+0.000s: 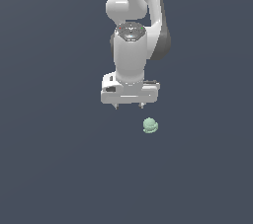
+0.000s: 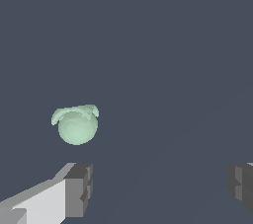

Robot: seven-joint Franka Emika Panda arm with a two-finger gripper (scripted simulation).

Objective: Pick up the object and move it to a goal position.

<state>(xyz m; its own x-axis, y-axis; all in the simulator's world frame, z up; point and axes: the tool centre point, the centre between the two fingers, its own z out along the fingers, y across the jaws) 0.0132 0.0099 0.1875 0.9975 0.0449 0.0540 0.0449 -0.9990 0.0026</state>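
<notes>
The object (image 1: 150,126) is a small pale mint-green lump with a dome on a wider base, lying on the dark grey floor. In the exterior view it sits just below and to the right of my gripper (image 1: 129,105). The gripper points down, its two short fingers spread wide apart with nothing between them. In the wrist view the object (image 2: 75,126) lies ahead of the gripper (image 2: 160,188), off to the side of one finger (image 2: 79,188), outside the gap between the fingers.
The plain dark grey floor (image 1: 59,168) fills both views. The white arm (image 1: 131,30) rises above the gripper in the exterior view.
</notes>
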